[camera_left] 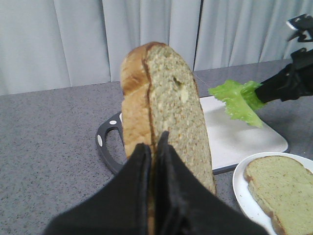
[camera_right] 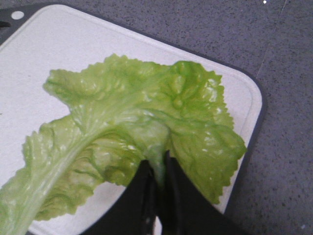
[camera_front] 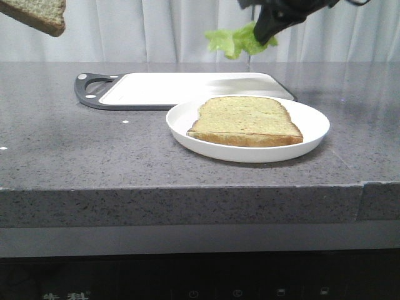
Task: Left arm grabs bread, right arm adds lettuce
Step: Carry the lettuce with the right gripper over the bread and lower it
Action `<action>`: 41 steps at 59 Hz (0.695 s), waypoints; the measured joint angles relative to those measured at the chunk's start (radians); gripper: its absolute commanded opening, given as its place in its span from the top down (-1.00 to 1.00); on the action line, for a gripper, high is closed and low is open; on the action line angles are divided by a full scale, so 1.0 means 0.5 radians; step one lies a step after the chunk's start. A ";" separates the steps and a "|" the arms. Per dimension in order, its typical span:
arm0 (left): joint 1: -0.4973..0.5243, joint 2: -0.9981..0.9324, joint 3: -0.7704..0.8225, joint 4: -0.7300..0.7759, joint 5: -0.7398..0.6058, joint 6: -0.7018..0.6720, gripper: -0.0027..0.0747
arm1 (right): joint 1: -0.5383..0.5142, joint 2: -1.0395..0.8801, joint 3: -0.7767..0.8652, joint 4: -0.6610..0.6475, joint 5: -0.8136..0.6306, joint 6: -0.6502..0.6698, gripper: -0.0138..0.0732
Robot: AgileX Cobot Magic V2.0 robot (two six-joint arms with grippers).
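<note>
The bread [camera_left: 171,107], a thick toast slice with a small dimple in its pale face, stands on edge in the air with my left gripper [camera_left: 155,142] shut on its lower edge. In the front view only a corner of the bread [camera_front: 40,15] shows at the top left, high above the counter. The ruffled green lettuce [camera_right: 142,122] hangs from my right gripper [camera_right: 157,164], which is shut on its stem end. In the front view the right gripper [camera_front: 267,34] holds the lettuce [camera_front: 236,40] above the far side of the cutting board, behind the plate.
A white plate [camera_front: 312,134] stands at the counter's middle right with a flatter bread slice [camera_front: 247,120] lying on it. Behind it lies a white cutting board [camera_front: 187,87] with a dark grey rim and handle. White curtains close off the back.
</note>
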 measured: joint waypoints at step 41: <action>0.000 0.000 0.000 0.000 0.000 0.000 0.99 | 0.300 -1.146 1.449 0.225 -0.484 0.000 0.82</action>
